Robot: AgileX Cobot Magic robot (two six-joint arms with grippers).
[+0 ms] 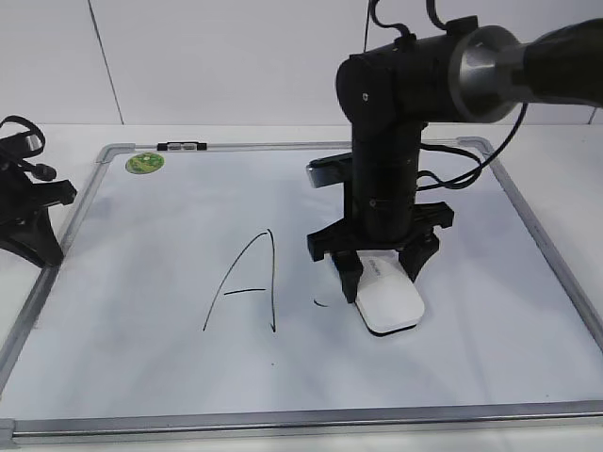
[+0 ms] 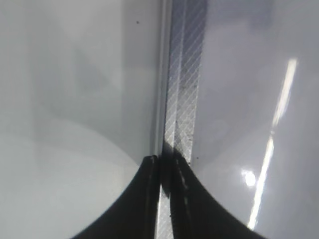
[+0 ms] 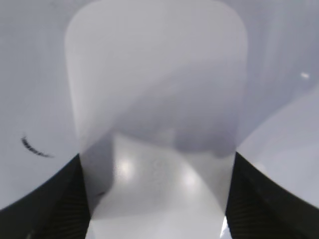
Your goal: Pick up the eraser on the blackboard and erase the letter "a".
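Note:
The white glossy eraser lies flat on the blackboard, right of centre. My right gripper comes straight down onto it, shut on the eraser, one black finger on each long side. In the right wrist view the eraser fills the space between the fingers of the right gripper. Of the letter "a" I see only a short curved black stroke just left of the eraser, also seen as a small dark stroke. My left gripper is shut and empty by the board's left frame, its tips together.
A tall capital "A" is drawn left of the eraser. A round green sticker and a small black-and-white clip sit at the board's far-left top. The grey frame runs along the near edge.

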